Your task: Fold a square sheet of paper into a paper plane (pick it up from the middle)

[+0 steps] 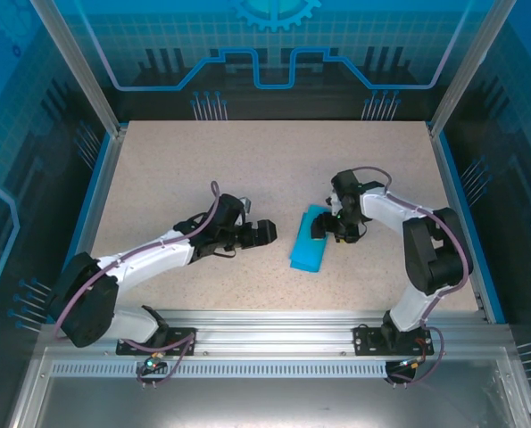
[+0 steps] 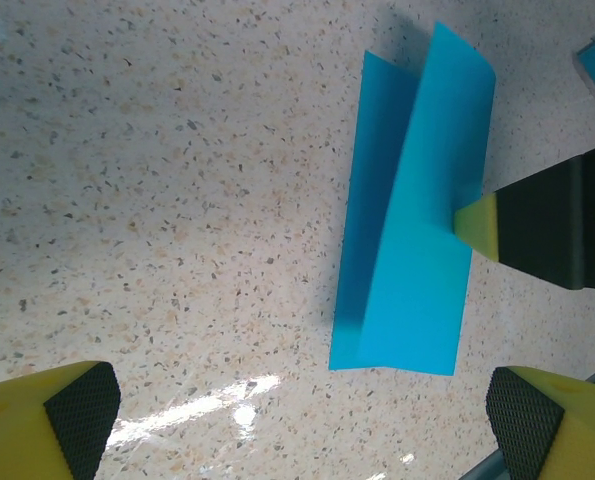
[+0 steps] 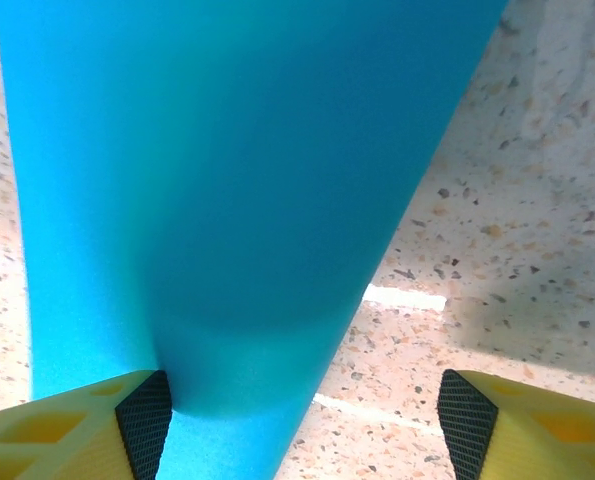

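- Right fingers (image 3: 143, 418), parted and empty, brush the square sheet of paper (image 2: 417, 230); its loose fold could spring open.
- Left fingers (image 2: 77, 412) gape empty near its left edge.

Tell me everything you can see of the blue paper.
The paper is thin, plain, matte teal-blue, folded lengthwise into a long narrow shape. One long layer stands lifted off the other, not pressed flat. It lies on the speckled table between the two arms, nearer the right one. One yellow fingertip of the open right gripper touches its long edge.
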Controlling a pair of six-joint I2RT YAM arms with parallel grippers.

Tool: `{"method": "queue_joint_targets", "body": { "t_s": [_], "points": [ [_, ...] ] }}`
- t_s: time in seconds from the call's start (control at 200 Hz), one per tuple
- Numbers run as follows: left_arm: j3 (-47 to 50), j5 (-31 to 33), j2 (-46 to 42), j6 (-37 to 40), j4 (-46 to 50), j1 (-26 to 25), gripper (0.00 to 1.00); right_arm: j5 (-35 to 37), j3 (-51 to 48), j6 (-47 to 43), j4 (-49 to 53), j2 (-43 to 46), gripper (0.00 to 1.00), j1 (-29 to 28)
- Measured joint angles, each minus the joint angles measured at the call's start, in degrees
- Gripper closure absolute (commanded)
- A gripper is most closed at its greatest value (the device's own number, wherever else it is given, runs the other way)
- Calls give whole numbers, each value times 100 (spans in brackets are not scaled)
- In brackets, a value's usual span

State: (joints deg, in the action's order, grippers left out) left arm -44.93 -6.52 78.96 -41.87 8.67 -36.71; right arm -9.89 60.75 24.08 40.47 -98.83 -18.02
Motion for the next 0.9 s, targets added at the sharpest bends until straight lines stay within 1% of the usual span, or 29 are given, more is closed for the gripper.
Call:
{"method": "queue_joint_targets", "body": {
  "t_s": [0.14, 0.395, 0.9],
  "points": [
    [-4, 0, 39, 0, 2, -35, 2, 83, 46, -37, 92, -160, 26, -109],
    [-4, 4, 63, 0, 2, -50, 1, 354, 140, 9, 173, -186, 27, -122],
    [-4, 7, 63, 2, 2, -55, 2, 44, 184, 26, 149, -269, 25, -155]
  ]
}}
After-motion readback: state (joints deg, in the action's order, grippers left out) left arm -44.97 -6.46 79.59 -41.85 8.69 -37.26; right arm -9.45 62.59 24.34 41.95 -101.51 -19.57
